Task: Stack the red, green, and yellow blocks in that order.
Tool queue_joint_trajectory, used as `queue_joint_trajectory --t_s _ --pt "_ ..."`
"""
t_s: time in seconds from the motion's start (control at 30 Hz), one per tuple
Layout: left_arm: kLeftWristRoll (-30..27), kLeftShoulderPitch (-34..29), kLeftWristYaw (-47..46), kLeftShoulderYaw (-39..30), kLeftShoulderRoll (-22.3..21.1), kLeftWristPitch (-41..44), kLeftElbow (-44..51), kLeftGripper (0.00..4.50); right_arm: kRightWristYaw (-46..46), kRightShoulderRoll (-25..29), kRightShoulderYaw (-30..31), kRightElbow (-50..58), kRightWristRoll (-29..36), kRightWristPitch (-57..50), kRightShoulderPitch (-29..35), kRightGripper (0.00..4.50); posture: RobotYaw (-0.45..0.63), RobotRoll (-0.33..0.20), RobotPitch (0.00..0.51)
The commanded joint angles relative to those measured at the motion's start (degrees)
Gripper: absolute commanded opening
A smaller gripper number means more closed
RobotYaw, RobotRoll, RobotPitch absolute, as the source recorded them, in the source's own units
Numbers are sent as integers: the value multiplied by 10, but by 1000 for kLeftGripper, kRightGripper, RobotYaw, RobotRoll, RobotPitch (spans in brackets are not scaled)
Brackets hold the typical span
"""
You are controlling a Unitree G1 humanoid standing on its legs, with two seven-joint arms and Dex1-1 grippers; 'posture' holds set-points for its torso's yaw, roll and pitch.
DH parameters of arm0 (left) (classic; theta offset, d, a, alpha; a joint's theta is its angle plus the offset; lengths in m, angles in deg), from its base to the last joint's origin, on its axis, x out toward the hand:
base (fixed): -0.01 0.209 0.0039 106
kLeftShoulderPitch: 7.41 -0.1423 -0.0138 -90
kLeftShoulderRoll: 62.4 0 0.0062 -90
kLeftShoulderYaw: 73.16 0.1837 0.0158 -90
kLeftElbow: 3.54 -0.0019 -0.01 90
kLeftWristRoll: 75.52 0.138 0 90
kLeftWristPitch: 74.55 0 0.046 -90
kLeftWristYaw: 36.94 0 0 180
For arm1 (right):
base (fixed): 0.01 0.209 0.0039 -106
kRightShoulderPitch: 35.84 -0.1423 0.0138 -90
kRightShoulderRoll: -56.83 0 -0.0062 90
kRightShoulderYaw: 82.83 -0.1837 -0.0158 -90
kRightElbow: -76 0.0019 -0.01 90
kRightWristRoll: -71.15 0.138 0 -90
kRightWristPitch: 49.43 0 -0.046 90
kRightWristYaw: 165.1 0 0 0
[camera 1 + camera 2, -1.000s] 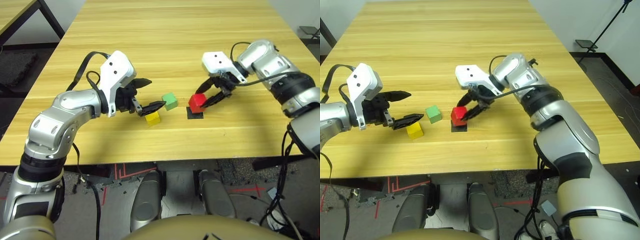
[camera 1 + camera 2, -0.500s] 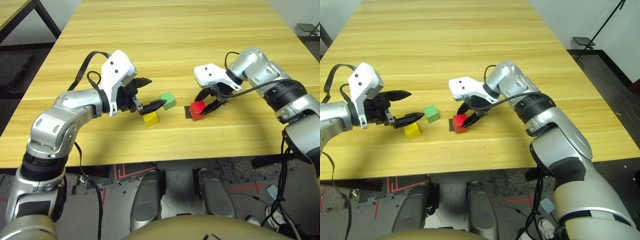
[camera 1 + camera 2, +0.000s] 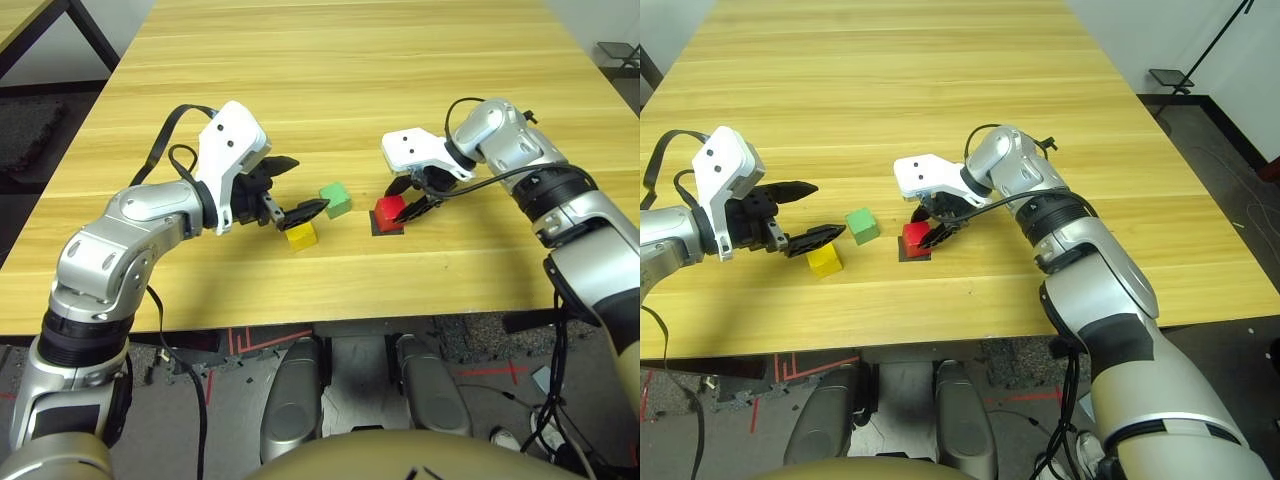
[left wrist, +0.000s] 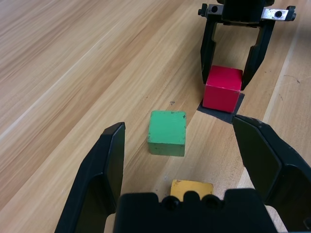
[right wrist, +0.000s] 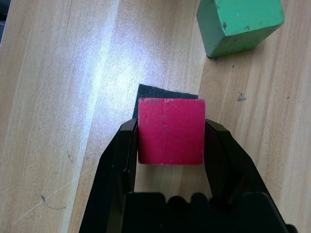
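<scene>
1. Red block (image 3: 389, 212): located on the robot's right side of the group, upright, on or directly over the flat black patch (image 3: 381, 232); the patch's dark edge extends past the base of the cube.
2. Right gripper (image 5: 170, 122): its two black fingers are drawn in to the width of the red block, one against each of two opposite faces; the cube is held between them.
3. Green block (image 3: 336, 199): standing on the wooden table (image 3: 300, 80), between the red and yellow blocks from left to right and a little farther from the robot than either; it is apart from the red block, with bare wood between the two.
4. Yellow block (image 3: 301, 237): on the table at the robot's left of the group, nearest the robot of the three; partly covered by a finger of the left gripper in the head views.
5. Left gripper (image 3: 313, 182): fingers spread wide, with nothing held between them; one finger reaches over or just beside the yellow block, and whether the two touch cannot be told.
6. Arrangement: the three cubes lie separately, none upon another; red strips (image 3: 265, 340) mark the floor below the table's near edge.
</scene>
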Motion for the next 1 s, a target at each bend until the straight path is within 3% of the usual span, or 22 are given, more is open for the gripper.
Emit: queue_joint_trajectory --t_s 0.03,0.17,0.37,0.6,0.8,1.0 --pt "2 -3 -2 6 4 3 1 4500 19 -3 -15 9 1 -9 17 3107 502 -151 151" --pt "22 12 -3 25 10 -5 -30 4500 31 7 -37 -1 44 18 5 4484 482 -139 144" --pt "65 67 22 74 23 -40 -117 4500 31 58 -54 -69 119 92 -42 4484 446 -123 135" --pt "115 130 92 146 32 -72 -217 4500 31 150 -68 -60 202 67 4 4484 328 -77 119" --pt "132 162 134 179 37 -46 -247 4500 31 189 -105 -12 209 26 54 4484 276 -48 123" --pt "160 182 149 202 62 -62 -292 4500 27 193 -156 36 194 -8 95 4484 222 -24 127"
